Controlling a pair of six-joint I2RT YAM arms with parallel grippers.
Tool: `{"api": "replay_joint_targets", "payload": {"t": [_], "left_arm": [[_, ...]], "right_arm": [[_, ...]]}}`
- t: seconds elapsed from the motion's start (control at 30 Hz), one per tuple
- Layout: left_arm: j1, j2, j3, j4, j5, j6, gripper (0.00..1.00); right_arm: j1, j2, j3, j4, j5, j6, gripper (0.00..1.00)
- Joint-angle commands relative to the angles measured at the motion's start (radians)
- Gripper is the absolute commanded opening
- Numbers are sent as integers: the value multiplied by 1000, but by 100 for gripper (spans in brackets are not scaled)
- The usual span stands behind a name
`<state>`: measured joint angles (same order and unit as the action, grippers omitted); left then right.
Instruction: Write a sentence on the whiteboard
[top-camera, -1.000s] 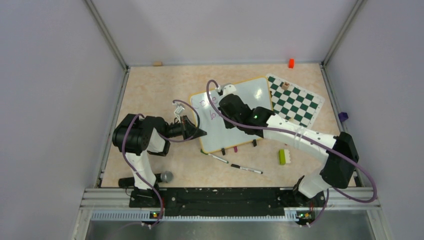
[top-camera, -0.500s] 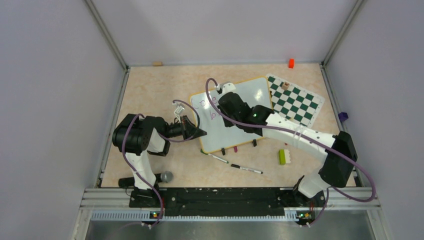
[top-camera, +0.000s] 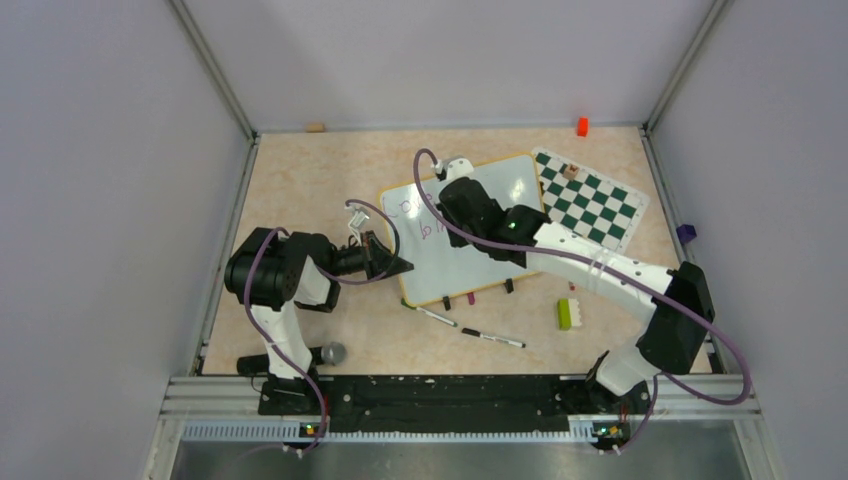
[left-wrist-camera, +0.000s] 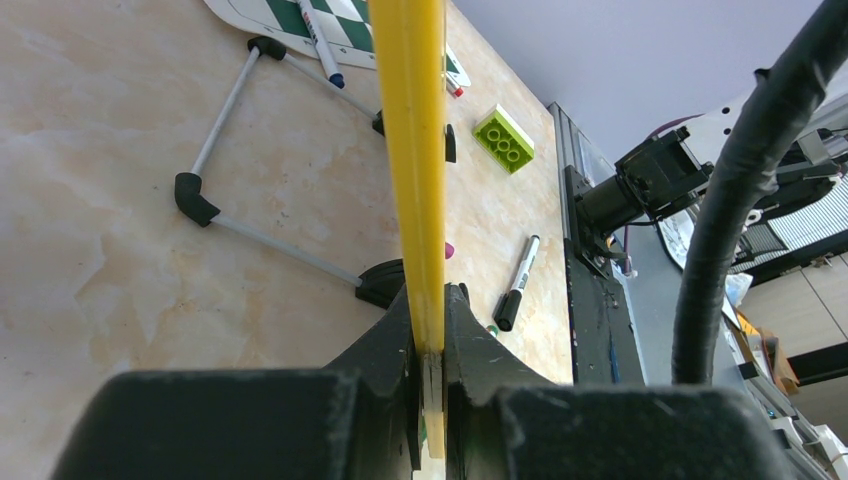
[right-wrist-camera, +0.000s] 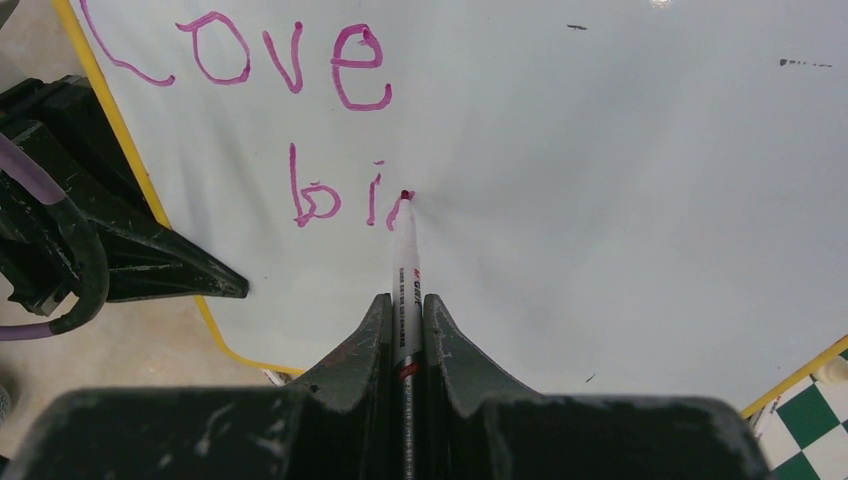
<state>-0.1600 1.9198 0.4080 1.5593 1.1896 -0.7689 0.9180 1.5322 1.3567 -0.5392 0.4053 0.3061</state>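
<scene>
So the whiteboard sat about mid-tabletop, propped at a tilt on its wire stand, with its far right corner just beside the green chequered chess mat. The left tool was clamped together on the board's yellow frame at its left edge, fingers pinching it from both sides. The right tool was closed tight on a thin marker, which poked forward out of the fingers with its tip touching the white surface. The sentence in purple-magenta read "Love" on the top line and, under it, "bi" plus the first bit of another letter, right where the tip was pressed. The rest of the board was white with a few small dark marks. Lying on the tabletop in front of the board were two loose pens and a lime-green brick off to the right.
</scene>
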Motion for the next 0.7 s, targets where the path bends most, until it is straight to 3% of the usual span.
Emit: {"api": "replay_joint_targets", "payload": {"t": [0.0, 0.67], "left_arm": [[-16, -5, -5, 61, 60, 82, 0], [-16, -11, -8, 61, 60, 83, 0]], "right_arm": [[-25, 1, 39, 8, 59, -15, 0], [-27, -44, -16, -19, 68, 6, 0]]}}
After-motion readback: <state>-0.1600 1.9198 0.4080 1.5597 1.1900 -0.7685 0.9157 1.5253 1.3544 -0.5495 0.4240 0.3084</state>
